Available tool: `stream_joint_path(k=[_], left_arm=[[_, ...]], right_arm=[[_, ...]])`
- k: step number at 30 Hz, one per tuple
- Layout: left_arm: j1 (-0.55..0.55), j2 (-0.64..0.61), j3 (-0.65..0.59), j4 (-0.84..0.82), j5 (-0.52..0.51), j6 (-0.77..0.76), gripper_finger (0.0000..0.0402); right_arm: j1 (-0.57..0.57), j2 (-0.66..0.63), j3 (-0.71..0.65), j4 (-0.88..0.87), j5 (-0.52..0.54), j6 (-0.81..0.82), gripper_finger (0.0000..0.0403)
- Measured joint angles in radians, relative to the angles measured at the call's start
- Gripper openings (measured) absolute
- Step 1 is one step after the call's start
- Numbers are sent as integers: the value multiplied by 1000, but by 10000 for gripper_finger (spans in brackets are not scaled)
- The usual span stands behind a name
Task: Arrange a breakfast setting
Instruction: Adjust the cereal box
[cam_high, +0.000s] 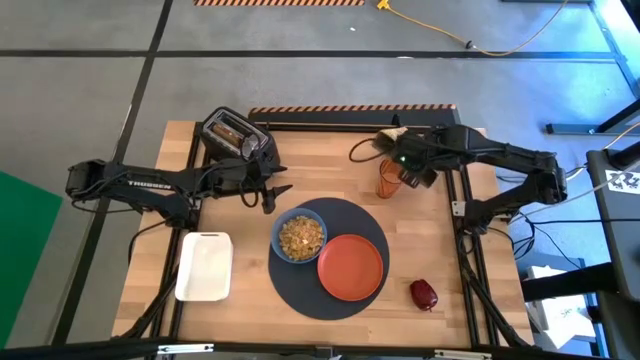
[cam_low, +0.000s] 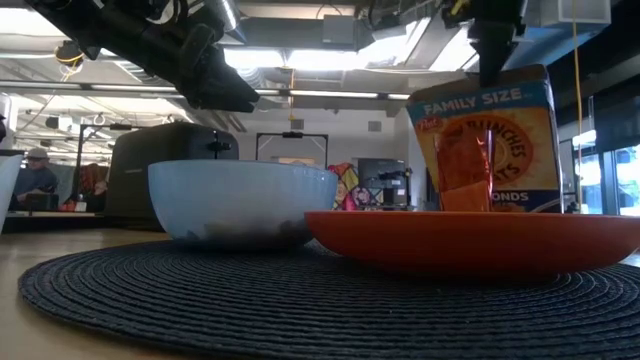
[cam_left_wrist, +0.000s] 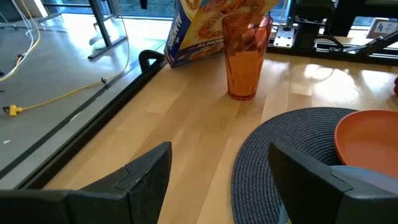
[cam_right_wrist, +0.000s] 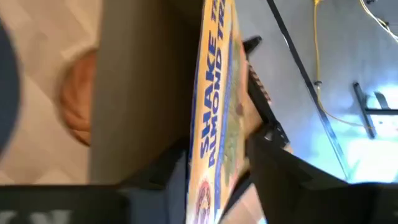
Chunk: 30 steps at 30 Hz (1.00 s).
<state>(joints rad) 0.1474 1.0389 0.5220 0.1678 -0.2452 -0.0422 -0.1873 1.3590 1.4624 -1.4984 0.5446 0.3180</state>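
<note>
On the dark mat (cam_high: 330, 268), the blue bowl (cam_high: 299, 236) holds cereal; right claw (cam_right_wrist: 217, 171) grips the cereal box (cam_right_wrist: 219, 106)

2 dark jointed arms; the left arm (cam_high: 130, 185) bears white lettering, and black cables trail from both

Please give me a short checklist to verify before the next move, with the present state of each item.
1. Right gripper holds the cereal box: ok, jaws closed on its edge.
2. Left gripper is free: ok, jaws open and empty above the table.
3. Blue bowl is filled and on the mat: ok.
4. Orange plate has toast: not ok, plate is empty.
5. Orange cup is upright: ok, but it stands off the mat.
6. Box clears the cup: cannot tell.
</note>
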Motion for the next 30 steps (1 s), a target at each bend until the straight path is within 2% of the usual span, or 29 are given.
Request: stream_joint_path(k=[5,8,13,21,24,30], left_arm=[[0,0,0,0,0,0,262],[0,0,0,0,0,0,262],[0,0,0,0,-1,11,262],[0,0,0,0,-1,12,262],[0,0,0,0,-1,12,262],[0,0,0,0,-1,12,262]], right_arm=[[-125,0,0,-16,-20,-88,59],[-212,0,0,-8,-93,-179,11],[-372,0,48,6,-267,-296,6],[-649,0,302,-18,-486,-451,1],[-738,6,336,-61,-500,-471,1],[-775,18,286,-72,-486,-457,0]])
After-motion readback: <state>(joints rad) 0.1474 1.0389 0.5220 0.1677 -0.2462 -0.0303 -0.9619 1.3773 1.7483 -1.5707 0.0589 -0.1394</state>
